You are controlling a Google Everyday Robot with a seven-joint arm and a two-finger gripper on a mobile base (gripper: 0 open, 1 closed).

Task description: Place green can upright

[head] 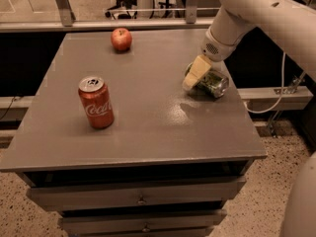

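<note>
The green can [214,83] lies on its side near the right edge of the grey table [148,117], its silver end facing right and towards me. My gripper [196,76] comes down from the upper right on the white arm [256,14] and sits against the can's left end, low over the table top. It covers part of the can.
A red Coca-Cola can [96,102] stands upright at the table's left. A red apple [121,38] rests near the far edge. The table has drawers [140,199] below. A rail [276,95] and a cable [282,78] run on the right.
</note>
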